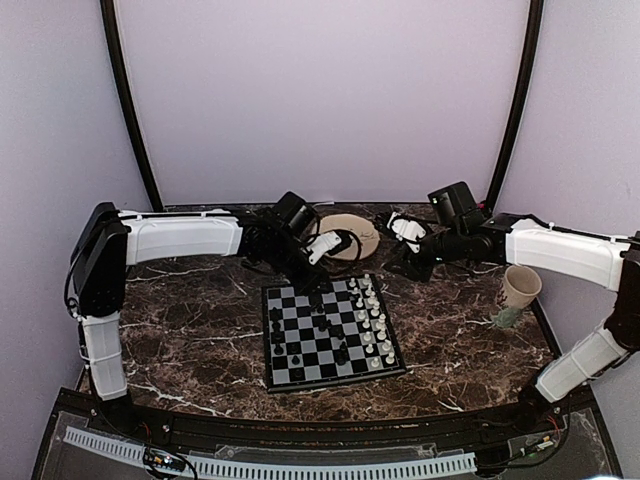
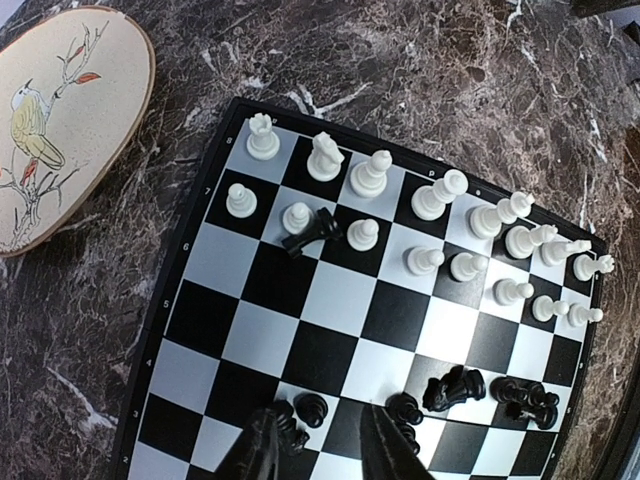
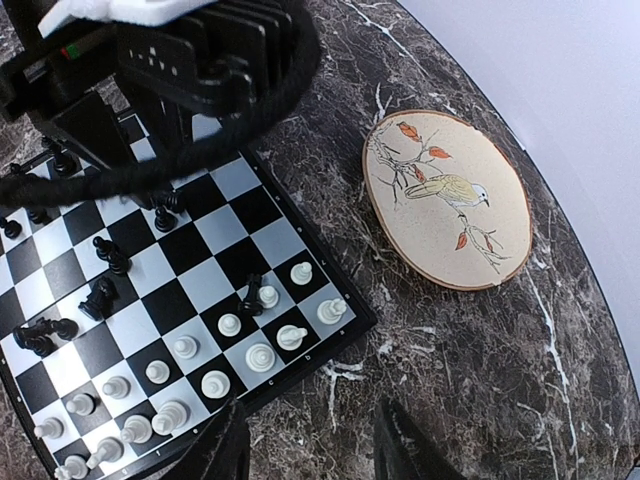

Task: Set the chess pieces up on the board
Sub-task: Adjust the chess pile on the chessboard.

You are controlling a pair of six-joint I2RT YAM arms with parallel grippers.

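Tending black chess pieces scattered over the board, left hand narrowed around a black chessman, pinch impossible to tell, right hand spread empty off the board, next needing a clean vertical lift.

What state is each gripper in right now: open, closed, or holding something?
Left gripper: low among black chess pieces; whether it grips one cannot be told.
Right gripper: open, empty, above the marble table.
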